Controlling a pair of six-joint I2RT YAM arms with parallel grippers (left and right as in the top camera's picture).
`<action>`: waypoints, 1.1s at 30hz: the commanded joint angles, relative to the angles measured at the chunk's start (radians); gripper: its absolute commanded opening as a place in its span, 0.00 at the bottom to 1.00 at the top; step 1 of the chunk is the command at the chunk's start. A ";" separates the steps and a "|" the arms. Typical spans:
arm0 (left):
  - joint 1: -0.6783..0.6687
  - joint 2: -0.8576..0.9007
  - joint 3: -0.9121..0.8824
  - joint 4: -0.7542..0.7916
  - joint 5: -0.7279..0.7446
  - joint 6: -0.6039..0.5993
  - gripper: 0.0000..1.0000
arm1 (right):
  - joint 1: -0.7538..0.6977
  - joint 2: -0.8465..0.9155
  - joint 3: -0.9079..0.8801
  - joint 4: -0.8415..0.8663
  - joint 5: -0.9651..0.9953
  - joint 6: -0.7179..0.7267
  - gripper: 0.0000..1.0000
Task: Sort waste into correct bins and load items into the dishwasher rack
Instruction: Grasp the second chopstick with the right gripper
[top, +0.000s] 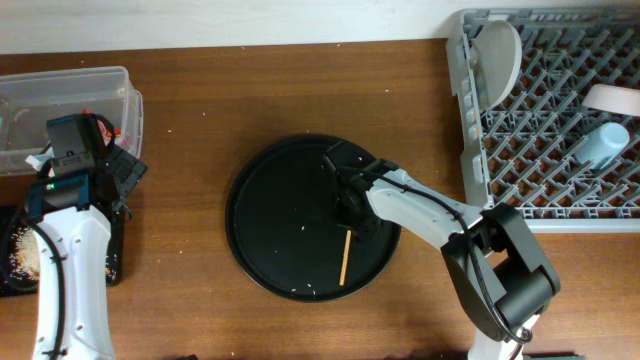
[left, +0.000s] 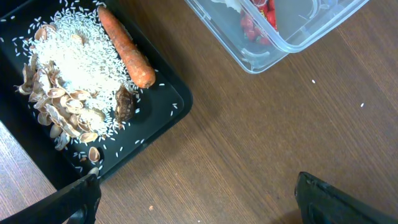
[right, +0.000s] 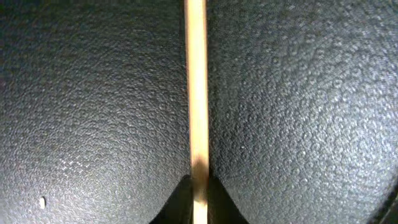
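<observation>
Right gripper (top: 350, 205) pinching a chopstick (top: 345, 257); left gripper (left: 199, 208) spread wide by the bins.

Overhead: the chopstick lies on the round tray (top: 265, 225), running from the right gripper toward the tray's near edge; a plate (top: 497, 55), bowl (top: 612, 97) and cup (top: 603, 143) sit in the rack (top: 470, 150).
Left wrist: the open fingers hang over bare table between the black tray (left: 177, 99) of rice (left: 74, 56), carrot (left: 124, 46) and dark scrap (left: 124, 106), and the clear tub (left: 261, 56) holding a red wrapper (left: 258, 18).
Right wrist: the fingertips press together on the chopstick.
</observation>
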 joint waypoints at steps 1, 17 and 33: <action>0.003 -0.005 0.010 -0.002 -0.006 -0.012 0.99 | 0.010 0.007 -0.008 0.000 0.001 0.006 0.04; 0.003 -0.004 0.010 -0.002 -0.006 -0.012 0.99 | -0.658 -0.132 0.620 -0.412 -0.117 -1.020 0.05; 0.003 -0.005 0.010 -0.002 -0.006 -0.012 0.99 | 0.005 -0.055 0.078 -0.149 0.048 0.061 0.37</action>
